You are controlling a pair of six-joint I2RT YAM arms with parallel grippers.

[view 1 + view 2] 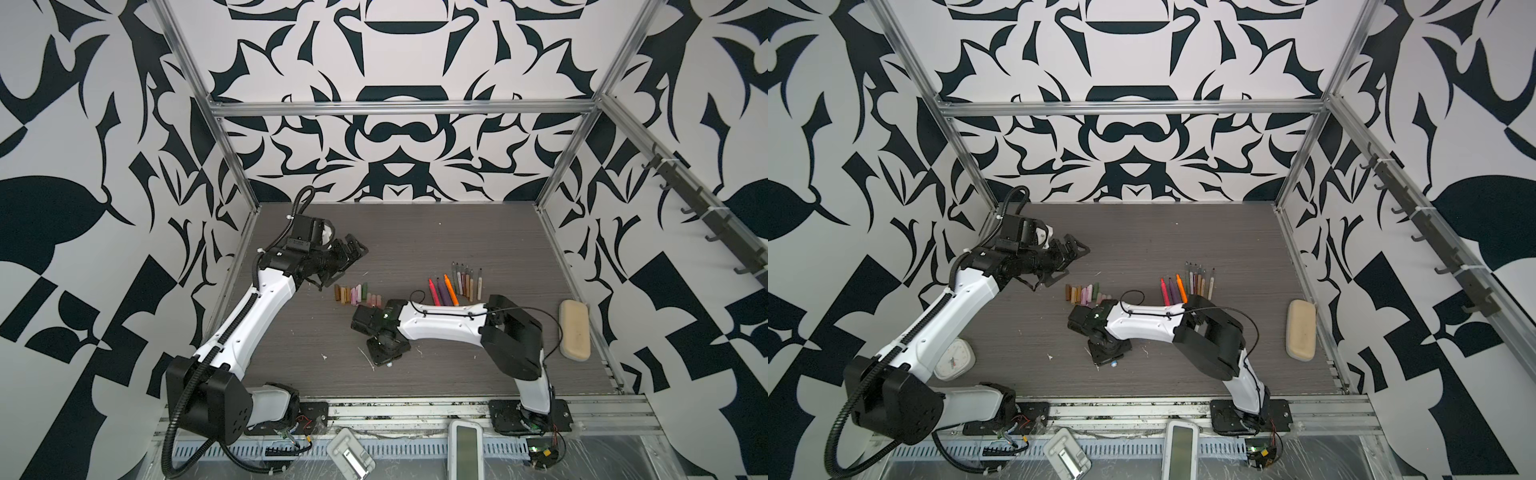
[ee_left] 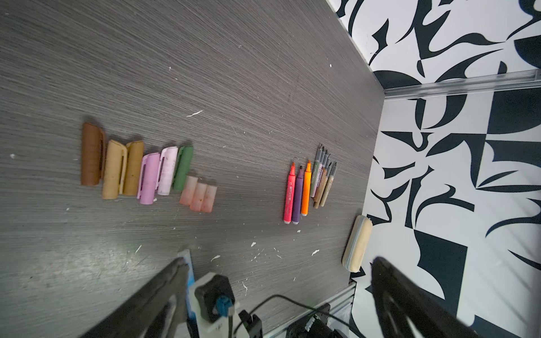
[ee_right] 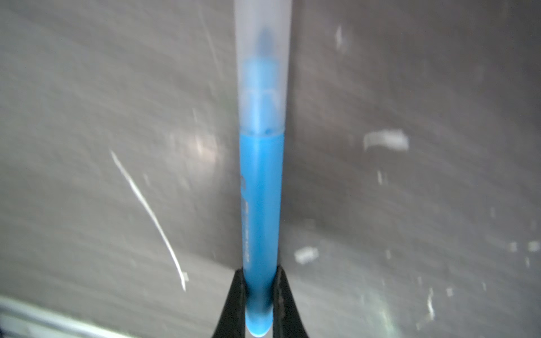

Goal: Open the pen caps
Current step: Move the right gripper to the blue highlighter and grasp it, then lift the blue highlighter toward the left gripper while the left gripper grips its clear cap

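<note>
In the right wrist view my right gripper [image 3: 260,272] is shut on the lower end of a blue pen [image 3: 260,199]. The pen's translucent cap [image 3: 262,73] sits on its far end. In both top views this gripper [image 1: 386,360] [image 1: 1109,360] is low over the table's middle. Several loose pen caps [image 1: 357,294] [image 1: 1088,293] [image 2: 146,172], brown, gold, pink, green and peach, lie in a row. Several uncapped pens [image 1: 455,284] [image 1: 1187,284] [image 2: 310,187] lie side by side to their right. My left gripper [image 1: 353,253] [image 1: 1073,253] [image 2: 278,278] hangs open and empty behind and to the left of the caps.
A beige pencil case [image 1: 574,328] [image 1: 1300,330] [image 2: 357,243] lies by the right wall. A white clock [image 1: 955,359] shows under the left arm. Two white devices [image 1: 464,449] [image 1: 349,455] lie on the front rail. White flecks dot the grey tabletop [image 1: 436,232].
</note>
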